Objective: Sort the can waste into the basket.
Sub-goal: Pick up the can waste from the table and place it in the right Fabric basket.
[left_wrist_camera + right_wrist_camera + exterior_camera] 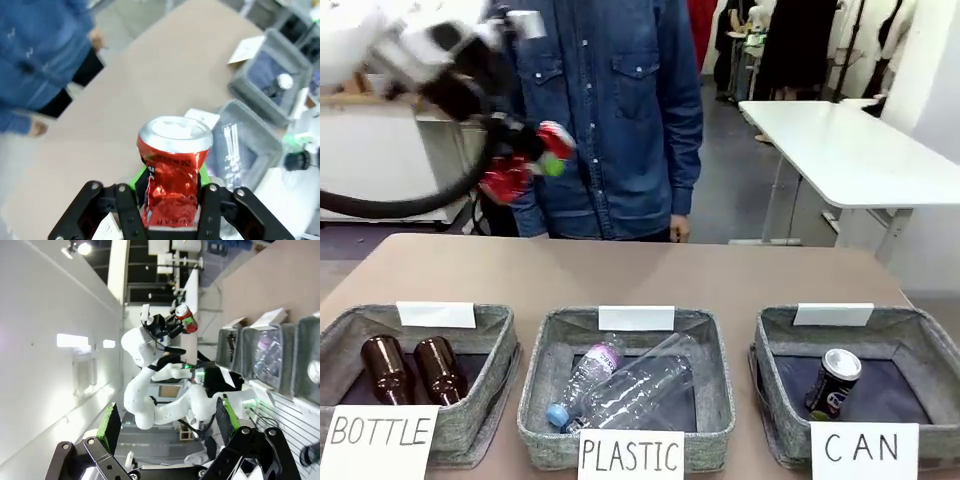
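The crushed red can (172,175) is seen clamped between the green pads (138,176) of the left gripper (525,160), held high over the table (650,275) at about ten o'clock in the front view. Its body is creased and dented thin metal, glossy red, with a round silver top left intact; the printed lettering is crumpled but can partly be read. In the front view it is motion-blurred and partly masked by the black fingers.

The CAN basket (775,345), of coarse grey felt-like fabric with a dark lining, is found at four o'clock on the table. A dark can (834,383) with a silver top is seen standing upright inside it; its print cannot be made out.

The right gripper (167,422) is shown with jaws spread wide and nothing between them.

Brown glass bottles (412,368) and clear plastic bottles (620,385) are lodged in the neighbouring baskets, partly cut off by the cards.
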